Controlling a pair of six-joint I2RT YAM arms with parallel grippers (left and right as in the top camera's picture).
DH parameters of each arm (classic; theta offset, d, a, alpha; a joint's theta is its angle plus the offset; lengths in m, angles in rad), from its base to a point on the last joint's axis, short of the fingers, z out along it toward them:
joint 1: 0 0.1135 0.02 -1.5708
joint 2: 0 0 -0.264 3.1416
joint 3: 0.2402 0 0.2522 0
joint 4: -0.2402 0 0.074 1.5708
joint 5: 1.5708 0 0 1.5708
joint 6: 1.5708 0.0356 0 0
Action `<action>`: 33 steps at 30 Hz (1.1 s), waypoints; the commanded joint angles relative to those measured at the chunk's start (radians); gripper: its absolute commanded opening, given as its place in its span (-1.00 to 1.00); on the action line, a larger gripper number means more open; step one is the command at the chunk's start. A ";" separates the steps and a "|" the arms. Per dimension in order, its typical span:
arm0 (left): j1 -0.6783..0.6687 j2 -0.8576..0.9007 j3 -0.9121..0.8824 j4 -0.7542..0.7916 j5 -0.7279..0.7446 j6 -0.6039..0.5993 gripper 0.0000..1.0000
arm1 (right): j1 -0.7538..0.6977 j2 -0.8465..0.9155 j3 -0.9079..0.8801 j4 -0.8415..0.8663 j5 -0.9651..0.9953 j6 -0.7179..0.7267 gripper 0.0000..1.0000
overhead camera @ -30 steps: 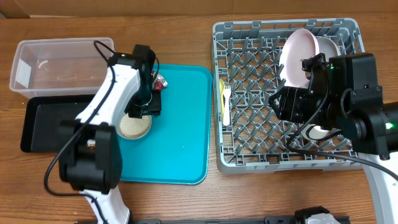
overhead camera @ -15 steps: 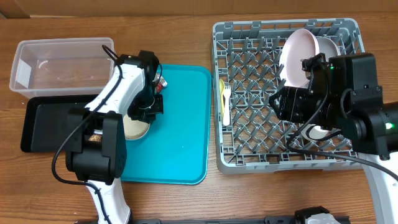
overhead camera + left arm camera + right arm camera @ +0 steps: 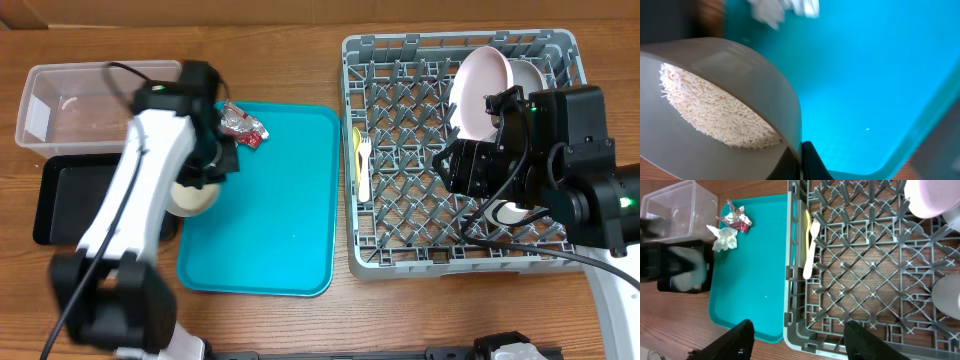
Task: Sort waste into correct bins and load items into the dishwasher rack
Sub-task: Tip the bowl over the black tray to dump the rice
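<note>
Left pincer is clamped on the rim of the small white bowl. One finger is visible outside the wall; the other is inside. The bowl is tilted, with the loose white rice grains banked against its lower side. From overhead the bowl sits at the left edge of the flat teal tray, overlapping the shallow black rectangular tray. The left arm is motion-blurred there.

The shiny red wrapper lies at the top-left corner of the teal tray. The crumpled white napkin is just beside it, on the tray. The clear plastic rectangular tub stands behind the black tray, touching it or nearly so.

Right pincer is spread wide, holding nothing, and hangs over the large square grey plastic rack on the wooden counter.

In the rack:
- The pale yellow spoon and the small white fork lie side by side along the left wall.
- The pale pinkish-grey round plate stands on edge in the back-right corner.
- The white round plate is right behind it.
</note>
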 commanded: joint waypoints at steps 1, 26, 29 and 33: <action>0.071 -0.129 0.031 -0.016 0.000 -0.012 -0.92 | 0.004 -0.001 0.010 0.004 0.003 0.003 0.23; 0.800 -0.049 -0.193 0.251 0.735 0.525 -0.91 | 0.004 -0.001 0.010 -0.004 0.002 0.005 0.22; 0.845 -0.034 -0.227 0.282 0.832 0.615 -0.92 | 0.004 -0.001 0.010 -0.011 0.002 0.005 0.22; 0.910 -0.024 -0.258 0.288 0.919 0.739 -0.91 | 0.004 -0.001 0.010 -0.013 0.002 0.005 0.22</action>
